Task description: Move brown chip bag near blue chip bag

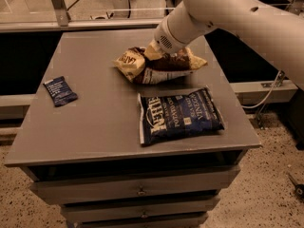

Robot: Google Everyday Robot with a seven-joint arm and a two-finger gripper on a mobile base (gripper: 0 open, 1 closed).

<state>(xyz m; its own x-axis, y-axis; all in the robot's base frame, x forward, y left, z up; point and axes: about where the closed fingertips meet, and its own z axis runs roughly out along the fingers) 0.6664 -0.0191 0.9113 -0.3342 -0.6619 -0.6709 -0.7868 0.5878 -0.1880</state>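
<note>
The brown chip bag, dark brown with tan-yellow ends, is low over the grey table, at or just above its surface, right behind the blue chip bag. Its top is bunched up into my gripper, which comes down from the upper right and is opening to let it go; the white wrist hides most of the fingers. The blue chip bag, large, navy, with white "Kettle" lettering, lies flat at the table's front right. A narrow strip of table shows between the two bags.
A small dark blue packet lies near the table's left edge. The table has drawers below its front. A railing and glass stand behind it. My white arm spans the upper right.
</note>
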